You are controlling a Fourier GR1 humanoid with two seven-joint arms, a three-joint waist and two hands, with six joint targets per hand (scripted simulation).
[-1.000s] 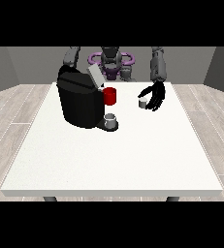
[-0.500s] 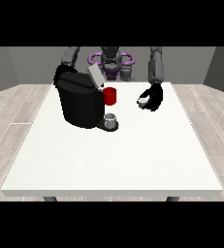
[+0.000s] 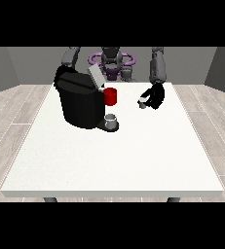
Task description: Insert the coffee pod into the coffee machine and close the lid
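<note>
Nearest my camera I see the broad white tabletop [image 3: 114, 160], bare along its near half. Farther back, left of centre, stands the black coffee machine [image 3: 80, 102], with a small grey cup [image 3: 112, 120] on its drip base at the machine's right foot. Just above the cup, a red part [image 3: 110, 96] projects from the machine's right side, and above that the pale lid [image 3: 95, 76] stands tilted up, open. To the right of the machine and well apart from it, the robot hand at the view's right [image 3: 154, 97] hangs just over the tabletop; its fingers are curled around a small light object at its left edge, which I take to be the coffee pod [image 3: 142, 102], so the pod is in that hand, level with the red part and not at the machine. At the far left, behind the machine's top, I see the grey arm [image 3: 70, 56] descending; the robot hand at the view's left is partly hidden by the machine. Farthest back sits the robot's torso [image 3: 112, 63] with its purple ring.
</note>
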